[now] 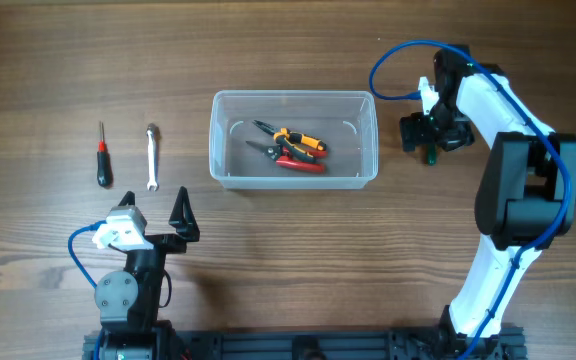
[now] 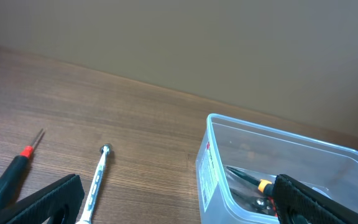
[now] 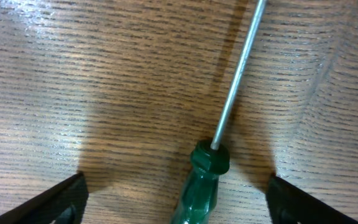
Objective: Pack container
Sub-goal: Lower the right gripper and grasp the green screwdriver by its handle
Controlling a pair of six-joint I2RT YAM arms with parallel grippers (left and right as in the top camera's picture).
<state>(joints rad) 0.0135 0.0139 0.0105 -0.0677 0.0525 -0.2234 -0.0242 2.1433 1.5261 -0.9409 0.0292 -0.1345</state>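
Note:
The clear plastic container sits mid-table and holds orange-handled pliers and red-handled pliers. It also shows in the left wrist view. My right gripper is down at the table right of the container, open, its fingers straddling a green-handled screwdriver lying on the wood without touching it. My left gripper is open and empty near the front left. A black-and-red screwdriver and a silver wrench lie left of the container; the left wrist view shows the screwdriver and the wrench too.
The wooden table carries both arm bases at the front edge. The right arm's white links and blue cable arc over the right side. A plain wall stands behind the table in the left wrist view.

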